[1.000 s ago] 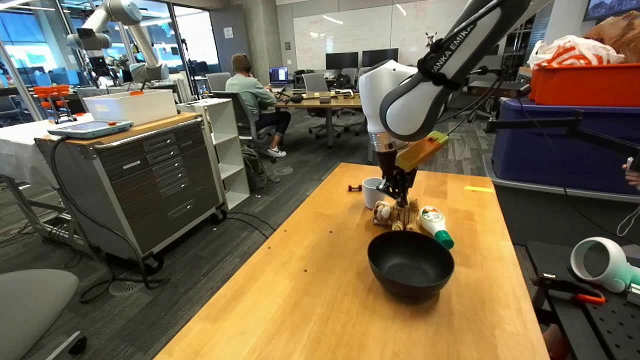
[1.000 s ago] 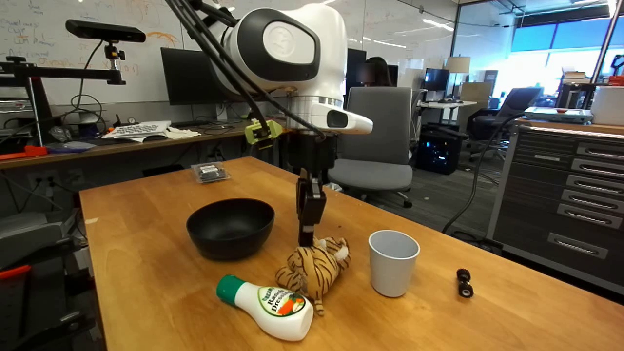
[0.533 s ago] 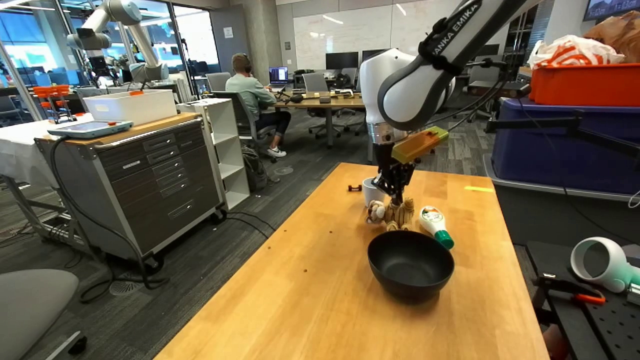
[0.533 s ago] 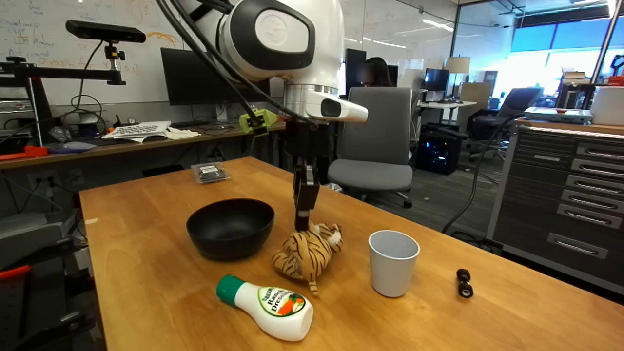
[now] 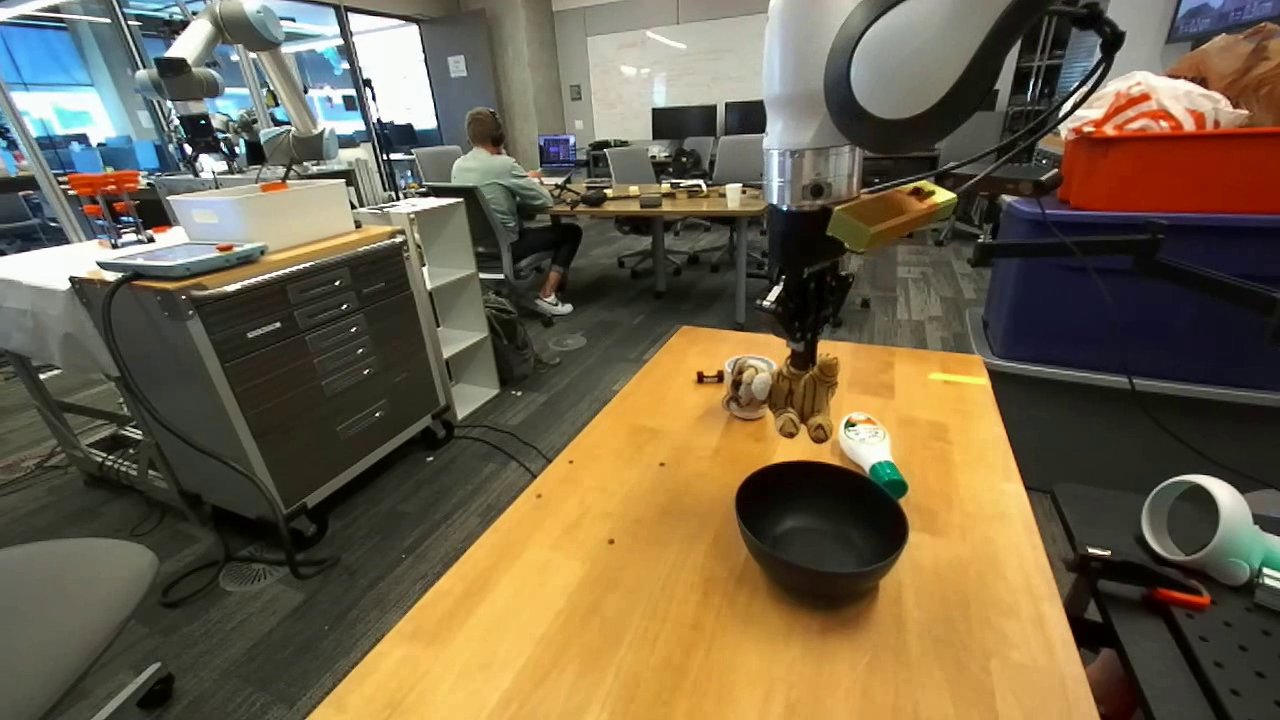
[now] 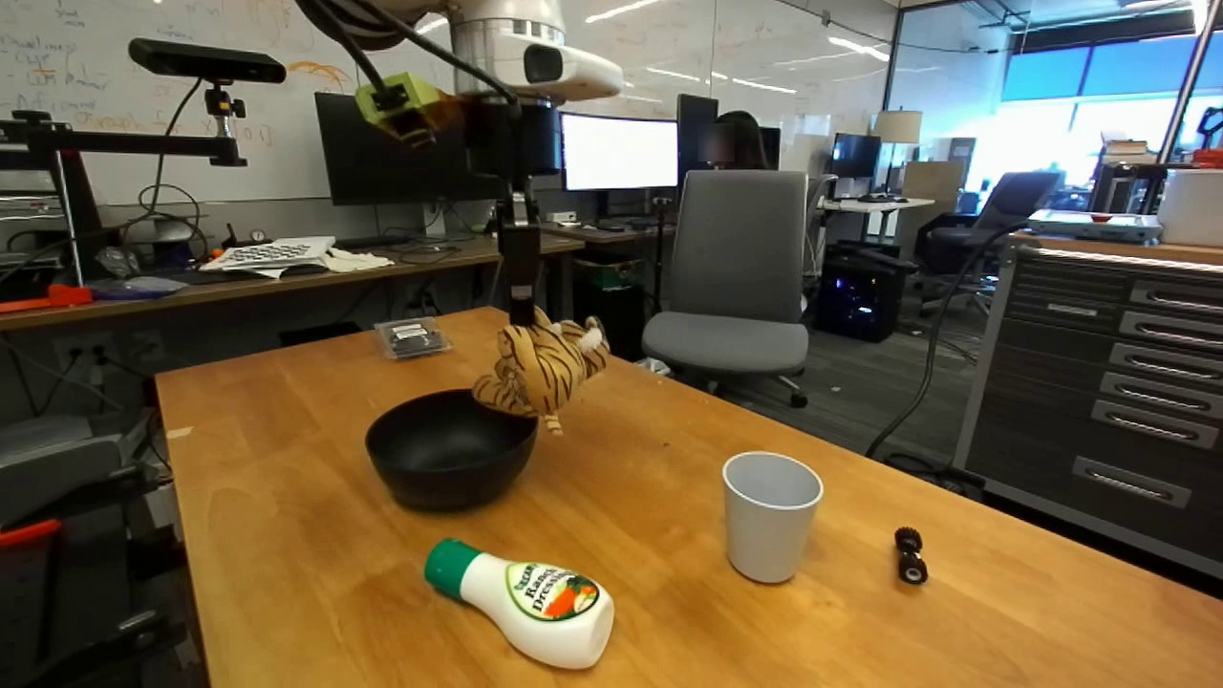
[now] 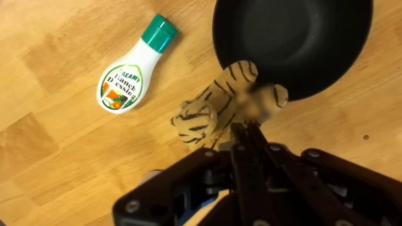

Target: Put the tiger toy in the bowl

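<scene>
A wooden table is filling the foreground. The gripper, its fingers clenched on the tiger toy, is holding it above the table, just beside the bowl. In the wrist view the bowl is lying at one o'clock; good placement is probably requiring travel that way, dangling legs clearing the rim before release.

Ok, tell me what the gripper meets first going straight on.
The gripper points down, shut on the tiger toy, which would likely first touch the bowl or the table beside it; depth is unclear.
</scene>
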Motion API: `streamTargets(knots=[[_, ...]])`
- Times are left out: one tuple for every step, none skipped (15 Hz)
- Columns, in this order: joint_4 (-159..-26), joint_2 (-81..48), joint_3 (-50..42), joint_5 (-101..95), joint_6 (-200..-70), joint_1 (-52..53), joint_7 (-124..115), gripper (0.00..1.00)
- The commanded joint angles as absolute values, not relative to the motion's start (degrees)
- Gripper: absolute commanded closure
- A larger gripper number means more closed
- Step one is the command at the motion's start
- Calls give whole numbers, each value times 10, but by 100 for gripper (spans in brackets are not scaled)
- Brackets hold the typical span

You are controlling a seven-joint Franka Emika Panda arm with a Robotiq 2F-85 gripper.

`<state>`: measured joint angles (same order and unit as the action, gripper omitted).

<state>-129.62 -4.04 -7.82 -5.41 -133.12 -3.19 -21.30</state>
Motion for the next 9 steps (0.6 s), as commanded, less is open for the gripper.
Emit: streamTargets(knots=[[-1366,41,-47,-68,-1352,-15,-214,98],[-1374,51,-29,-69,-1347,-7,-213,98],[-1378,52,-20,-67,-1347,-5,-212,98],[-1382,55,-10,-65,-1345,-1,-210,98],[-1385,54,-1,-66,-1344,3,-212,98],[-1388,52,10,-66,-1344,8,-210,98],[-1386,43,13,-67,-1347,9,-214,98],[-1384,36,16,-64,-1346,10,-209,98],[-1385,33,17,-65,-1345,10,-213,98]])
